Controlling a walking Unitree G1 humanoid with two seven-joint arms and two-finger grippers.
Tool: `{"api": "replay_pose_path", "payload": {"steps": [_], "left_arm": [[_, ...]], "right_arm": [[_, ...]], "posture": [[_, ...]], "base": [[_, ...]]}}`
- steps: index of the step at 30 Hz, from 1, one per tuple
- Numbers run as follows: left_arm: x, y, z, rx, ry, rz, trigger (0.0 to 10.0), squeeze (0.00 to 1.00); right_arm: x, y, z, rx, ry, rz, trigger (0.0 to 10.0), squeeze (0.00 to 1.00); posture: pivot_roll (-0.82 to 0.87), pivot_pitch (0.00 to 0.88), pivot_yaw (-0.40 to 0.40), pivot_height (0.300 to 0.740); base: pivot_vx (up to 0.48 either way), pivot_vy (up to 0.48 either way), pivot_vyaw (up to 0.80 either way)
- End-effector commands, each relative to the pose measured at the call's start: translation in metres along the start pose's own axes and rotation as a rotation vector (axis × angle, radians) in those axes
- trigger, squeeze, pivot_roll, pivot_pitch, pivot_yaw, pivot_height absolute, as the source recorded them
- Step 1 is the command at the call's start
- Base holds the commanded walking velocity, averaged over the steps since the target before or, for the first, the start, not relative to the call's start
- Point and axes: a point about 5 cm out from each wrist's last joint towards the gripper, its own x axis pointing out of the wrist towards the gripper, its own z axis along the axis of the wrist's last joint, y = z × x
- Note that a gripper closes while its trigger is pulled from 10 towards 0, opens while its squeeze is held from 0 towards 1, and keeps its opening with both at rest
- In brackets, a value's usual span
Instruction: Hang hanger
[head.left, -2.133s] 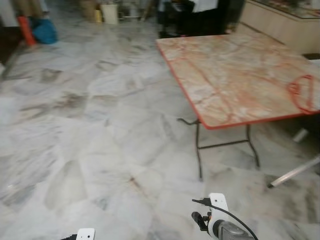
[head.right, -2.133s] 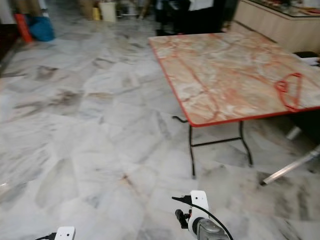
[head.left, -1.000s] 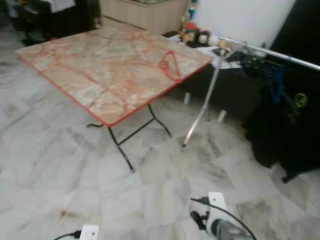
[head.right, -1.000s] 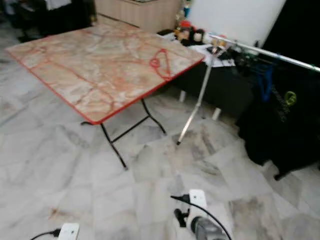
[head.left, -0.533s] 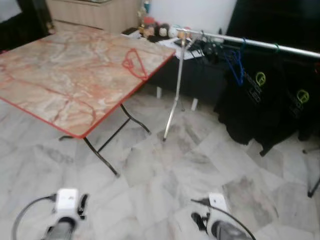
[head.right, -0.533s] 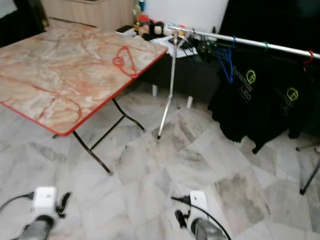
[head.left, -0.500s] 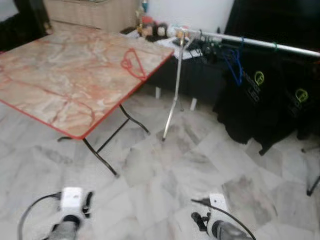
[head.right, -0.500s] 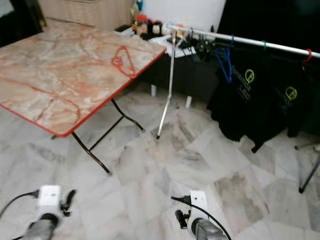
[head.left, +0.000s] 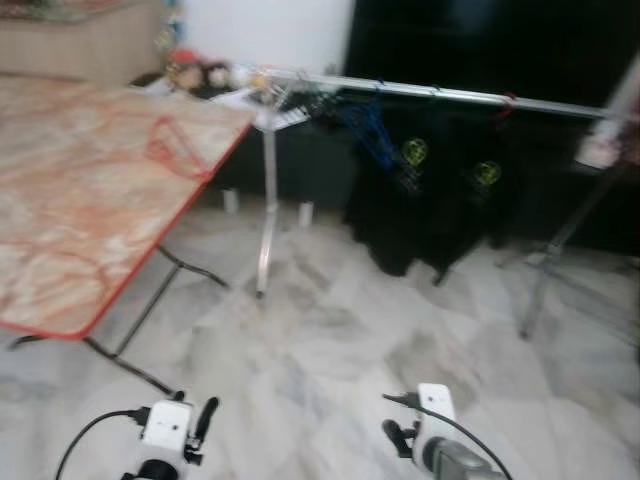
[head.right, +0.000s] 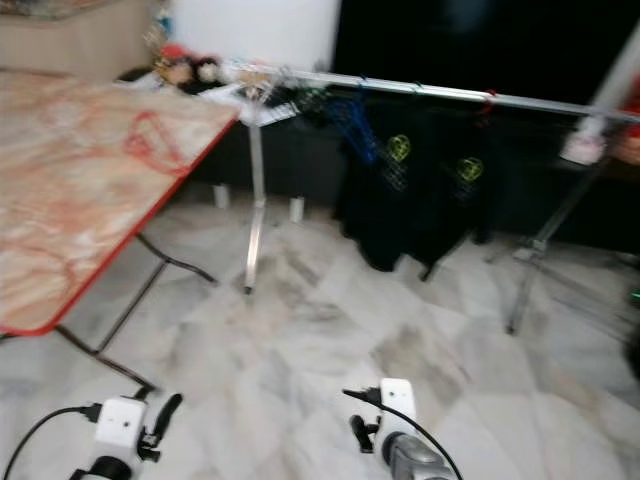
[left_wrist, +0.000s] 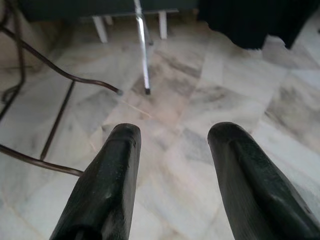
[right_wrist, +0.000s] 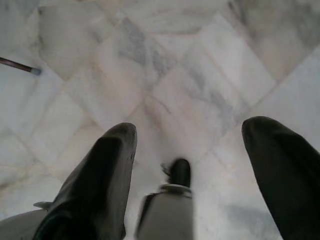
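Red-edged marble-pattern table (head.left: 60, 250), far left of the head views: carries the red hanger (head.left: 172, 150), lying flat near the table's far corner, untouched and well apart from both arms.

Left pincer (left_wrist: 172, 150): high above the marble floor (head.left: 330, 340), fingers apart, nothing between them. Its wrist view takes in a dark folding leg of the table and the foot of a silver pole.

Silver rack upright (head.left: 267, 215), just beside the table's far corner: risk, in my judgement, of a foot or arm knocking it on any approach to the hanger, since the gap between table and rack looks narrow.

Silver rail (head.left: 420, 95), running rightward from the upright: a blue hanger (head.left: 370, 130) and dark garments (head.left: 440, 190) with yellow-green logos hang on it. Dark hangers hang between the upright and the blue hanger; a hook brought in there could snag the neighbours.

Right pincer (right_wrist: 187, 150): high above the floor, fingers wide apart, empty.

Further risks, judged: head views are blurred, so the thin hanger's position is hard to fix; lying flat, it offers little for the fingers to get under and may slide on the smooth top.
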Motion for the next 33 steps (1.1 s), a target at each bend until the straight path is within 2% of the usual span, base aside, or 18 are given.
{"api": "replay_pose_path", "payload": {"steps": [1, 3, 6, 8, 10, 12, 21, 33], "left_arm": [[0.006, 0.000, -0.008, -0.057, 0.077, 0.027, 10.0, 0.00], [0.007, 0.003, -0.017, -0.104, 0.156, 0.057, 10.0, 0.00], [0.008, 0.002, -0.023, -0.126, 0.211, 0.059, 10.0, 0.00], [0.009, 0.000, -0.030, -0.118, 0.284, 0.045, 10.0, 0.00], [0.009, 0.000, -0.032, -0.117, 0.302, 0.038, 10.0, 0.00], [0.007, 0.000, -0.043, -0.132, 0.401, 0.049, 10.0, 0.00], [-0.002, -0.001, -0.058, -0.153, 0.520, 0.067, 10.0, 0.00], [-0.012, -0.005, -0.069, -0.177, 0.602, 0.086, 10.0, 0.00]], "right_arm": [[-0.001, -0.005, 0.001, -0.003, -0.003, -0.015, 10.0, 0.00], [-0.001, -0.005, 0.001, -0.006, -0.003, -0.015, 10.0, 0.00], [-0.001, -0.005, 0.001, -0.001, -0.007, -0.015, 10.0, 0.00], [-0.001, -0.005, 0.002, -0.004, -0.011, -0.016, 10.0, 0.00], [-0.001, -0.005, 0.002, -0.006, -0.013, -0.017, 10.0, 0.00], [-0.001, -0.005, 0.002, 0.015, -0.019, -0.029, 10.0, 0.00], [-0.001, -0.005, -0.002, -0.011, 0.013, -0.046, 10.0, 0.00], [-0.001, -0.004, -0.004, 0.004, 0.003, -0.047, 10.0, 0.00]], "posture": [[-0.01, 0.000, -0.045, 0.740], [-0.01, 0.000, -0.044, 0.740], [-0.01, 0.000, -0.043, 0.740], [-0.01, 0.000, -0.042, 0.740], [-0.01, 0.000, -0.041, 0.740], [-0.02, 0.000, -0.037, 0.740], [-0.02, 0.000, -0.028, 0.740], [-0.02, 0.000, -0.025, 0.740]], "base": [[0.000, 0.000, -0.78], [0.000, 0.000, -0.78], [0.000, 0.000, -0.77], [0.000, 0.000, 0.00], [0.000, 0.000, 0.00], [0.281, 0.000, 0.00], [0.292, 0.000, 0.00], [0.289, 0.000, 0.00]]}}
